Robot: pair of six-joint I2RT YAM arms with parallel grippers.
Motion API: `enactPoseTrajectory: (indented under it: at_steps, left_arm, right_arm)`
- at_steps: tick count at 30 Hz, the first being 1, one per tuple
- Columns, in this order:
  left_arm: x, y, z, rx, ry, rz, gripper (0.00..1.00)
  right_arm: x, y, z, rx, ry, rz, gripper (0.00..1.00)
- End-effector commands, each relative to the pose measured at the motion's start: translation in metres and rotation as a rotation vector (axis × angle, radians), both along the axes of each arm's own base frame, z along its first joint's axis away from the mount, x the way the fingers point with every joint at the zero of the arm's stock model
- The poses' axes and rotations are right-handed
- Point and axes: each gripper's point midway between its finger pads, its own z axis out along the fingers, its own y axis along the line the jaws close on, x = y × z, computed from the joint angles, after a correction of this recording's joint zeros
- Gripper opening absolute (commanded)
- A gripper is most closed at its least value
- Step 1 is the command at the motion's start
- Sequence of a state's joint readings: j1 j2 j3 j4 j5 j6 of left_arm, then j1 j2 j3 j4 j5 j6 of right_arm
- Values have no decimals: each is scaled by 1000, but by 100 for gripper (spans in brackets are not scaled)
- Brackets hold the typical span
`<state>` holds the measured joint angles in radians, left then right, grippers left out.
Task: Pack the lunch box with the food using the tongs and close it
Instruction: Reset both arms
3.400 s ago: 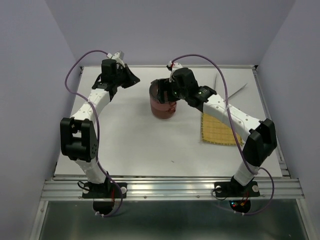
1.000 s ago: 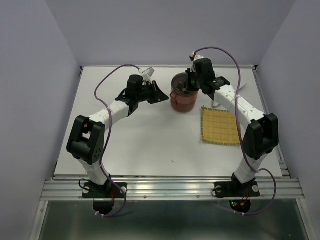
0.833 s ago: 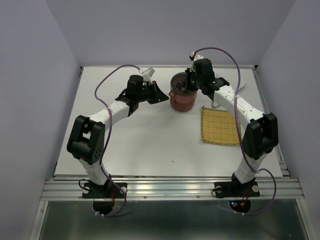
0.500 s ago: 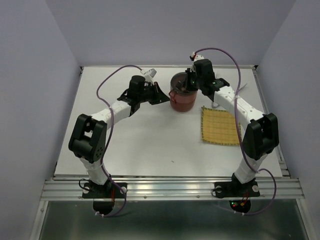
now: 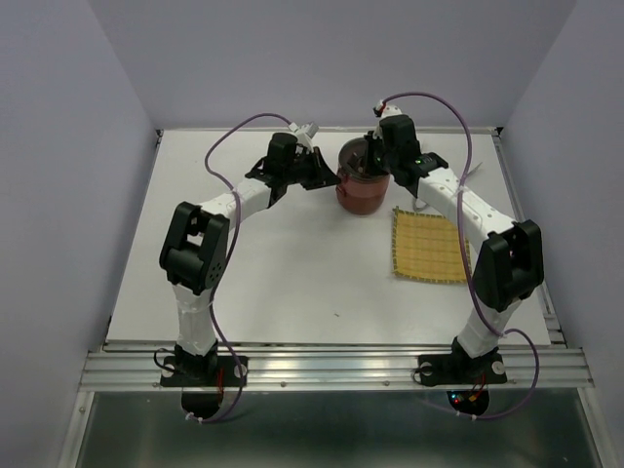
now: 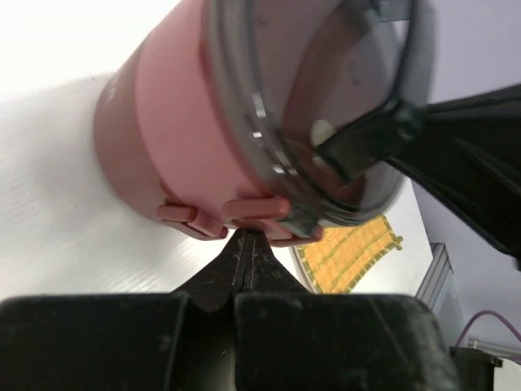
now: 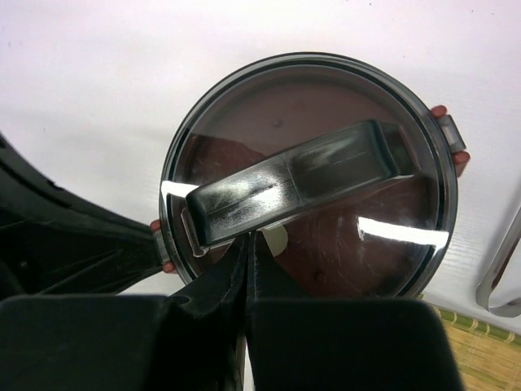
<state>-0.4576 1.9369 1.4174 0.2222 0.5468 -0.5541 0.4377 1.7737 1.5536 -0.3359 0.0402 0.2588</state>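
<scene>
The dark-red lunch box [image 5: 362,191] stands stacked at the back middle of the table, its lid [image 7: 326,220] on top under a dark carrying bar [image 7: 297,181]. My right gripper [image 7: 250,238] is shut, its tips pressed against the bar's left end over the lid; it holds nothing. My left gripper [image 6: 248,236] is shut and empty, its tips touching the small side handles [image 6: 244,213] on the box's left side. The silver tongs [image 7: 498,281] lie on the table right of the box. No food shows in any view.
A yellow woven mat [image 5: 430,246] lies flat to the right of the lunch box, under the right forearm. Pale walls close in the table on the left, back and right. A metal rail [image 5: 331,366] runs along the near edge.
My left arm has swung right across the table, bringing its shut gripper against the lunch box's left side. The right gripper has stayed on the lid.
</scene>
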Motion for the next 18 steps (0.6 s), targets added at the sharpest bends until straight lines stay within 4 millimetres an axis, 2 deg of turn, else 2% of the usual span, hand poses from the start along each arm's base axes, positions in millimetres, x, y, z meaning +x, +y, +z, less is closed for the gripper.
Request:
enactPoseTrajectory:
  at_steps: [1, 2, 5, 6, 12, 15, 18]
  left_arm:
    - [3, -11, 1, 6, -27, -32, 0]
    - [1, -9, 15, -3, -58, -24, 0]
    - [-9, 0, 20, 13, -78, -7, 0]
    - [-10, 6, 30, 25, -111, 7, 0]
    - [-18, 23, 19, 64, -99, 45, 0]
    - [-15, 23, 10, 72, -80, 44, 0]
    - [-13, 20, 15, 63, -78, 35, 0]
  right_arm:
    - [-35, -7, -69, -83, 228, 25, 1]
    - [-35, -6, -68, -79, 226, 25, 1]
    - [-35, -6, -69, -74, 225, 26, 1]
    - [-35, -6, -69, -73, 226, 25, 1]
    - [-36, 0, -75, -55, 243, 49, 1]
    - [-37, 2, -74, -46, 243, 54, 1]
    - [-39, 1, -68, -42, 232, 54, 1]
